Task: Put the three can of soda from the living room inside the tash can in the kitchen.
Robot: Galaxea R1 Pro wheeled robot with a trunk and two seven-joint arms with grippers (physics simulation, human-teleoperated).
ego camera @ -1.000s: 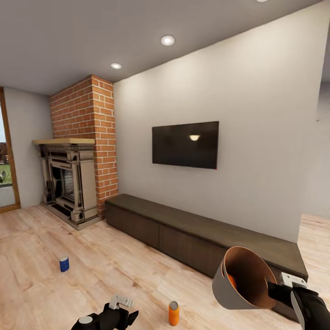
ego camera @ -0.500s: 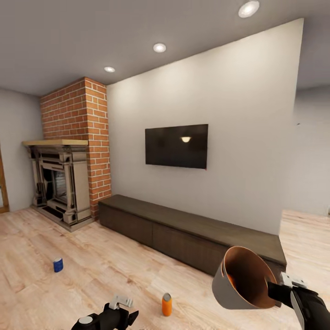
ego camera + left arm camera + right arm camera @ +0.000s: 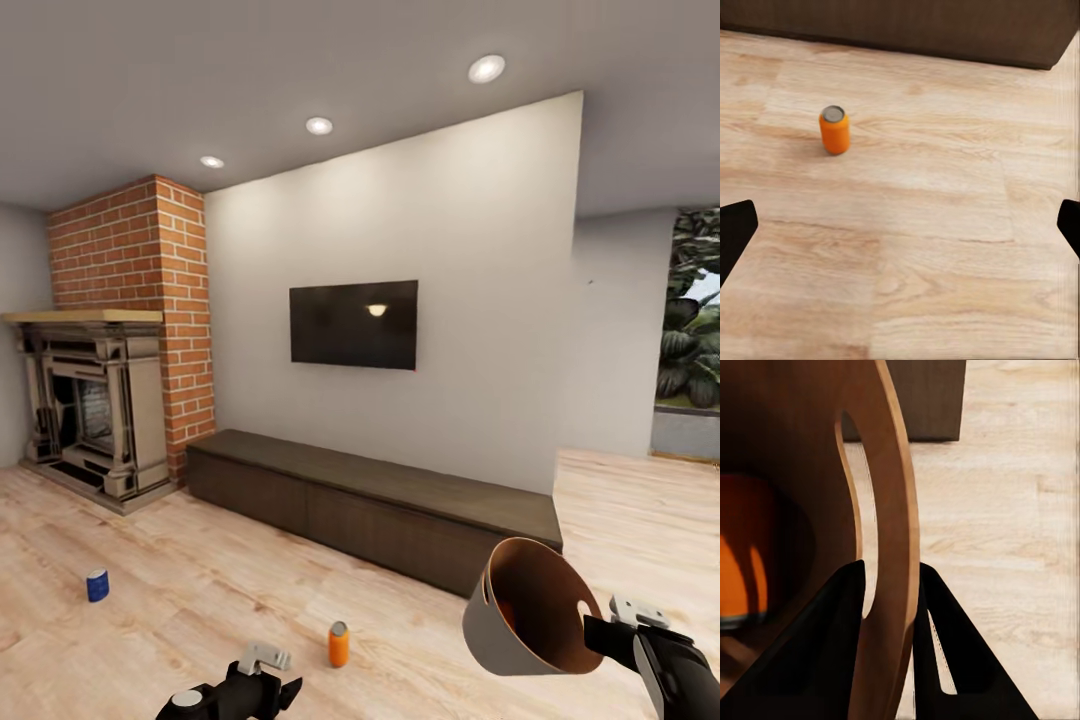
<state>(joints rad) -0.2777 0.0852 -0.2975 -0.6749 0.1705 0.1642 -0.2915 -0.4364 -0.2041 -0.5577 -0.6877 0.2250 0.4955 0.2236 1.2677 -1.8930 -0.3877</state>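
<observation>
Between right gripper [image 3: 889, 585] fingers [image 3: 817, 652], trash can [image 3: 520, 610] rim

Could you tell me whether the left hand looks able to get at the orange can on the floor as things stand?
Probably yes. The left hand is open and holds nothing, and the orange can stands upright on bare wooden floor just ahead of it, with nothing between them. It may need to lower and move forward.

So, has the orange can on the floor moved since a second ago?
No. The whole view shifted, so the camera turned; the orange can still stands upright in the same spot before the dark cabinet.
</observation>
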